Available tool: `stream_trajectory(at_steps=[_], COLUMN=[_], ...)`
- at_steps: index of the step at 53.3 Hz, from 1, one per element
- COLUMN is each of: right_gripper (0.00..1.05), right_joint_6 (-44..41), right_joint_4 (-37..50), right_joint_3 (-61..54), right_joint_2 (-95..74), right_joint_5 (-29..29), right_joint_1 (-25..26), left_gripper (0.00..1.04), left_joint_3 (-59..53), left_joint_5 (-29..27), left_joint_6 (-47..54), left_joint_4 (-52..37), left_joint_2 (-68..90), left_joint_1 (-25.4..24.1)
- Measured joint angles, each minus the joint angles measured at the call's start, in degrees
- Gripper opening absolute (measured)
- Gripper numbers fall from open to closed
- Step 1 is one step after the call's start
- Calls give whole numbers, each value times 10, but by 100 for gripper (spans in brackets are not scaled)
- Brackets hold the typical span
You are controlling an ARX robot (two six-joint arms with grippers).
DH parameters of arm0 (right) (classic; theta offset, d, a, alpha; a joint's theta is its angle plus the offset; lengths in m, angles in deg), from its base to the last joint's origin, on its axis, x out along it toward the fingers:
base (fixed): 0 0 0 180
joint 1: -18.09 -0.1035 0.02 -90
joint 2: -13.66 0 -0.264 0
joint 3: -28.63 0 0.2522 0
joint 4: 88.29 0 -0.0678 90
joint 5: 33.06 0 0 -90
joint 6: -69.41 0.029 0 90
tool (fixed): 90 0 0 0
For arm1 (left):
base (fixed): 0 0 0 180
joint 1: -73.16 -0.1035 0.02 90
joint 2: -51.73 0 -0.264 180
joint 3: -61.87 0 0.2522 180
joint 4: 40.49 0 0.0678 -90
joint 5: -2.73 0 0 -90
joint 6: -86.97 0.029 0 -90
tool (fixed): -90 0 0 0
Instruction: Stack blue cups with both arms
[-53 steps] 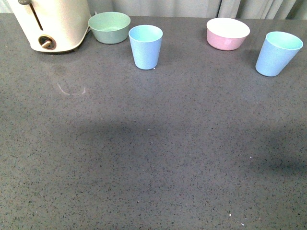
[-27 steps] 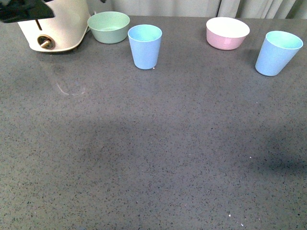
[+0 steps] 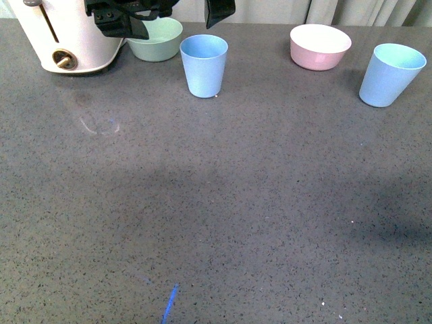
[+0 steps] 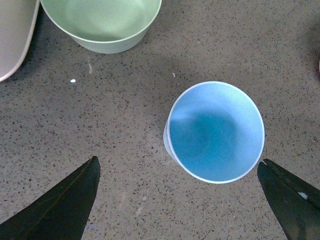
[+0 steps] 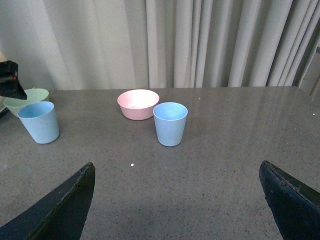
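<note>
Two light-blue cups stand upright on the grey counter. One cup (image 3: 204, 65) is at the back, left of centre; the other cup (image 3: 391, 74) is at the far right. My left gripper (image 3: 169, 17) hovers open above and just behind the left cup, fingers spread wide. In the left wrist view that cup (image 4: 215, 131) sits between the open fingertips (image 4: 67, 200), seen from above, empty. My right gripper (image 5: 177, 200) is open and well above the counter, out of the front view. Its camera sees the right cup (image 5: 170, 123) ahead and the left cup (image 5: 39, 121) far off.
A green bowl (image 3: 158, 42) stands behind the left cup, partly hidden by my left gripper. A cream appliance (image 3: 67, 37) is at the back left. A pink bowl (image 3: 320, 46) sits between the cups. Grey curtains hang behind the counter.
My left gripper has come in from the upper left and moved right, from over the appliance to above the green bowl and left cup. The cups and bowls have not moved.
</note>
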Motion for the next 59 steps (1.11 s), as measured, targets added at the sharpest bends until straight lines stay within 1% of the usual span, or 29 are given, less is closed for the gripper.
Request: stream_trajectory(at_steps=[36,40,41,44,46,49,52,55,58,59], right_gripper=[96,96,96,96,96,96,96,96,96,96], right_joint_6=[0,0,0,0,0,0,0,0,0,0], right_joint_4=[0,0,0,0,0,0,0,0,0,0], right_joint_3=[0,0,0,0,0,0,0,0,0,0], right_joint_2=[0,0,0,0,0,0,0,0,0,0], right_joint_5=[0,0,0,0,0,0,0,0,0,0], right_joint_1=[0,0,0,0,0,0,0,0,0,0], left_gripper=[95,83,77,67,58,50,38,31,20,18], left_joint_3=[143,157,161,165,169,172,181,187,193,194], left_joint_5=[-15,-18,-19,-20,-21,-21,-20,-17,-13,-12], left_joint_6=[-14,-16,-17,-19,-20,-21,-24,-27,-33,-34], left_joint_4=[86,94,98,101,104,107,114,120,129,130], left_joint_2=[118,129,132,137,139,140,143,144,147,147], left_joint_1=[2,2,2,2,2,2,4,5,7,7])
